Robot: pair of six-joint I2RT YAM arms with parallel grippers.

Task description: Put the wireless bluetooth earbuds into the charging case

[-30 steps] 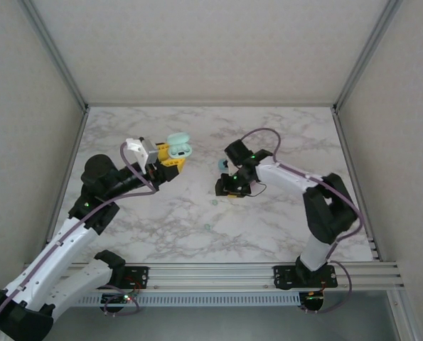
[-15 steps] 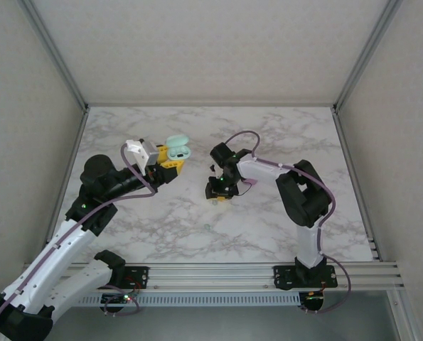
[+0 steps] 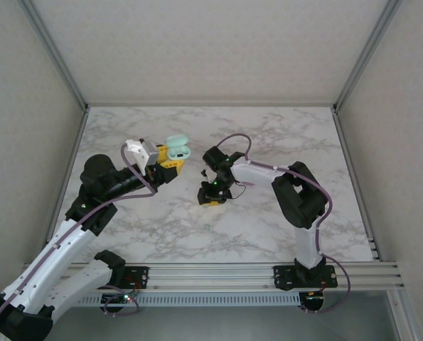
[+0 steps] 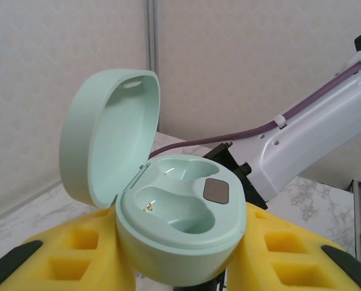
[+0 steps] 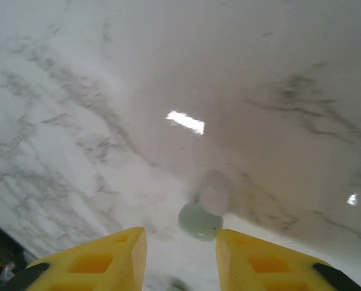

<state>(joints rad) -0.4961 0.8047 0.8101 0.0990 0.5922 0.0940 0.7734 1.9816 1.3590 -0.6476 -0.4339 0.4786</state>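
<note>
Holding open mint charging case [image 4: 180, 218] at centre of left wrist frame: left gripper [image 4: 179, 267], pads clamped on its base. Right gripper [image 5: 180, 239] low over table [image 5: 107, 91], jaws apart. Mint earbud [image 5: 199, 222] lies between tips, lower centre of frame, contact unclear.

I'm looking at a white, grey-veined marble desk [image 3: 282, 135] sitting between pale textured wall panels [image 3: 211, 50] and a silver aluminium rail [image 3: 218, 270].

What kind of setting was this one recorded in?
Probably a lab robot test cell: a marble-patterned tabletop boxed in by plain pale wall panels on aluminium frame posts, with an aluminium mounting rail at its near edge.
</note>
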